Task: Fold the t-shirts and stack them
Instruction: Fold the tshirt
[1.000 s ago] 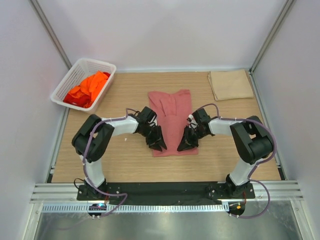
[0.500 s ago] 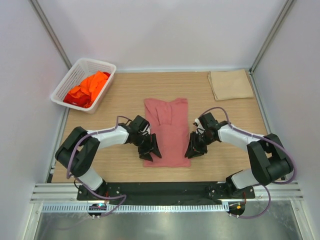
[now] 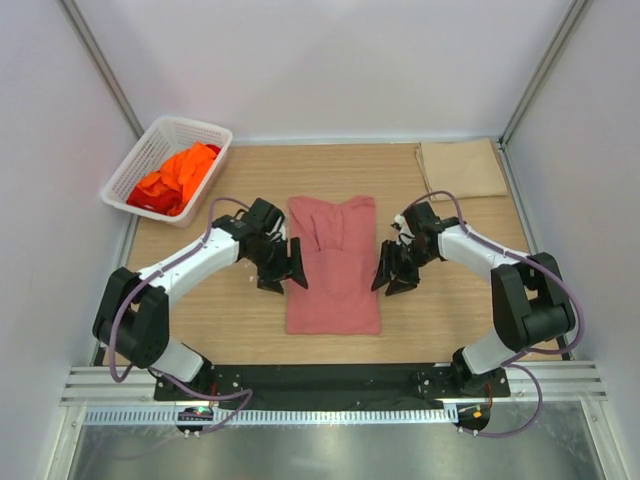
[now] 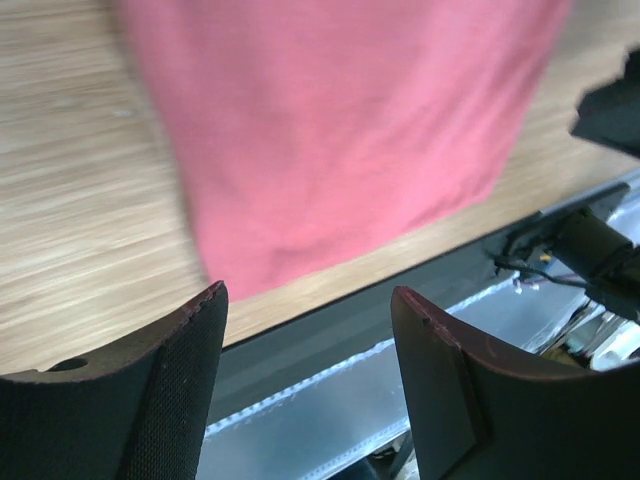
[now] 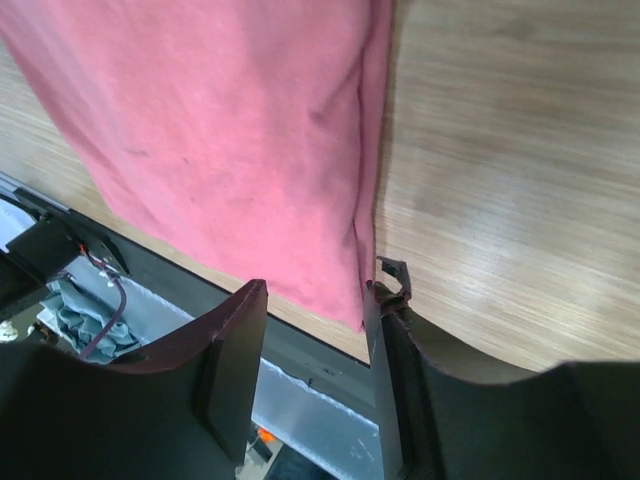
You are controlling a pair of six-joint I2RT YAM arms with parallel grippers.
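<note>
Pink shirt [image 3: 333, 270] lies flat in the middle of the surface [image 3: 230, 320], folded into a long narrow strip that runs from far to near. It looks dusty salmon to me and is smooth over most of its length. There are slanting creases at the far end where layers overlap, and the near end is straight. Through the right wrist camera I make out a few tiny dark specks in the cloth and a doubled edge along its right side.

My left arm [image 3: 190, 265] reaches in from the left. The left jaws stand wide apart just beside the shirt's left edge, about midway along it, with nothing between the fingers [image 4: 160, 390].

My right arm [image 3: 475, 255] reaches in from the right. The right jaws are apart too, at the shirt's right edge. That wrist view shows the shirt's near right corner through the gap, and I cannot tell whether a finger touches the cloth.

At the far left corner a white basket [image 3: 188, 125] holds crumpled orange shirts [image 3: 182, 170] over a red shirt [image 3: 150, 200]. At the far right a tan cloth [image 3: 460, 168] lies folded flat.
</note>
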